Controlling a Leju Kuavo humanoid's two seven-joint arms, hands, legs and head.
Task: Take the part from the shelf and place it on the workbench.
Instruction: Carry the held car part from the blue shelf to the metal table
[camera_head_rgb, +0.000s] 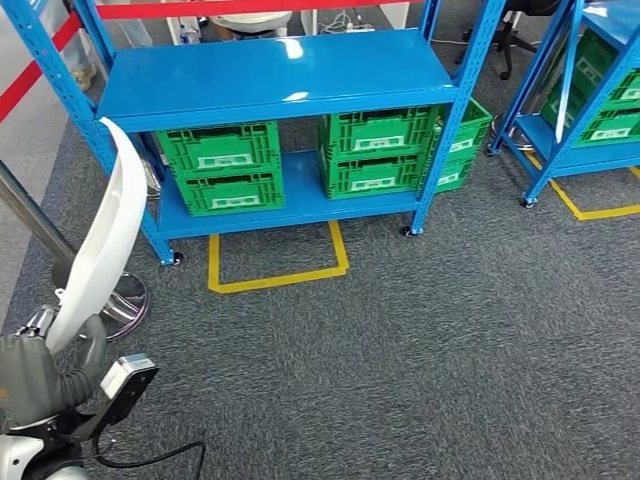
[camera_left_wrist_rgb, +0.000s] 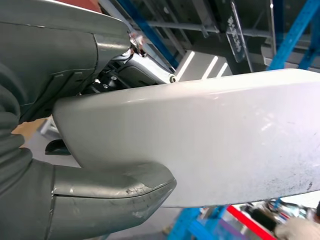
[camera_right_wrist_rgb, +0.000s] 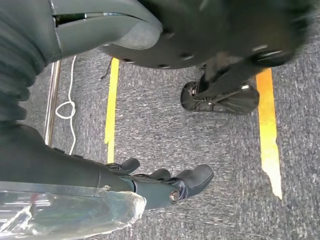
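The part (camera_head_rgb: 106, 235) is a long, curved white shell. My left hand (camera_head_rgb: 45, 375) grips it at its lower end, at the left edge of the head view, and it stands up and arches toward the shelf. In the left wrist view the white part (camera_left_wrist_rgb: 211, 135) runs across the picture with my thumb (camera_left_wrist_rgb: 113, 200) pressed against its underside. My right hand (camera_right_wrist_rgb: 124, 180) hangs over the grey carpet with its fingers (camera_right_wrist_rgb: 188, 180) stretched out and nothing in it.
A blue shelf (camera_head_rgb: 279, 75) stands ahead, its top board bare, with green crates (camera_head_rgb: 223, 165) on the lower board. A yellow floor outline (camera_head_rgb: 275, 280) lies before it. Another blue rack (camera_head_rgb: 596, 150) is at the right, and a chrome stand base (camera_head_rgb: 124, 300) is near my left hand.
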